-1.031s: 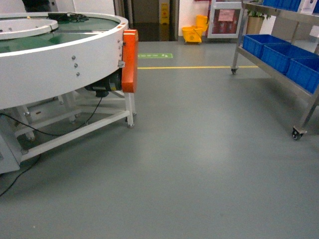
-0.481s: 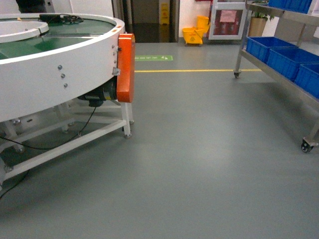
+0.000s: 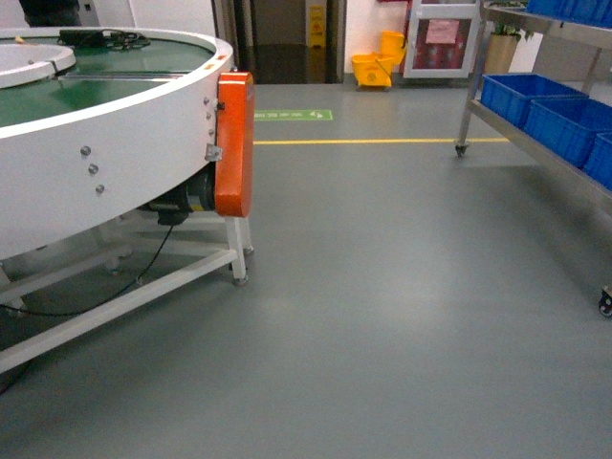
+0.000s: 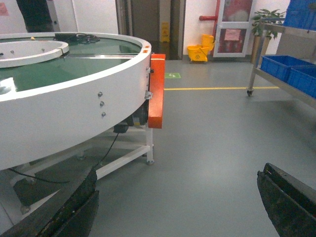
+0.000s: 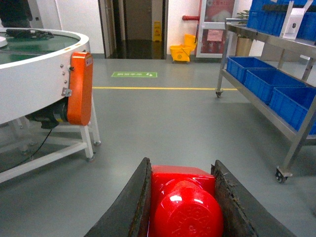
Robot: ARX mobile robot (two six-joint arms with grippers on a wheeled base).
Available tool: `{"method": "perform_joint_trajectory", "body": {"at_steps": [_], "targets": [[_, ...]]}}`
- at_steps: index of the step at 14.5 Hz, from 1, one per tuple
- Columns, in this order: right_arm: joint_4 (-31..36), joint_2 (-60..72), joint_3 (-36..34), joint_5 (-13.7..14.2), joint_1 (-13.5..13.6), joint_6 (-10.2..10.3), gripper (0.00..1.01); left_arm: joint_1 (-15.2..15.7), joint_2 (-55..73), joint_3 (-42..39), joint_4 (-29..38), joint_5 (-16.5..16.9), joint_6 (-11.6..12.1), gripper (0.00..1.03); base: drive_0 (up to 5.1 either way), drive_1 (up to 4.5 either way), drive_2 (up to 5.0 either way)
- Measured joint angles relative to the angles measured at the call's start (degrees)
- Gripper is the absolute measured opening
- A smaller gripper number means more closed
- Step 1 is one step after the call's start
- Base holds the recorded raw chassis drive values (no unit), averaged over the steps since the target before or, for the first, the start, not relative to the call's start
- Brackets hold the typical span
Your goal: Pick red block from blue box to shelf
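The red block (image 5: 183, 195) is clamped between the dark fingers of my right gripper (image 5: 181, 165), its round stud facing the camera, held above the grey floor. My left gripper (image 4: 177, 192) is open with only floor between its fingers. The steel shelf (image 3: 469, 96) stands at the right and runs back along the room; the right wrist view shows its upright (image 5: 223, 59) ahead and to the right. The blue box is out of view. Neither gripper appears in the head view.
A big round white conveyor (image 3: 115, 163) with an orange cover (image 3: 234, 143) fills the left. Blue crates (image 3: 526, 96) sit on the shelf's lower tier, and a caster (image 5: 280, 174) shows at its near leg. A yellow mop bucket (image 3: 371, 67) stands beyond the yellow floor line.
The head view has rolled forward: the conveyor has slid left and grown larger, and the shelf and its caster have slid toward the right edge.
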Motion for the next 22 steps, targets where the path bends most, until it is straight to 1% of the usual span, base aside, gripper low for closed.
{"method": "perform_joint_trajectory", "body": {"at_steps": [9,22], "targets": [[0.24,0.0,0.0,0.0,0.0,0.0,0.28,0.0,0.0,0.0,0.11,-0.13,0.0,0.98,0.0,4.03,-4.0],[0.15,0.0,0.0,-0.02,0.0,0.0,0.28,0.04,0.0,0.0,0.02,-0.02,0.0,0.98,-1.5,-1.47,-1.5]]}}
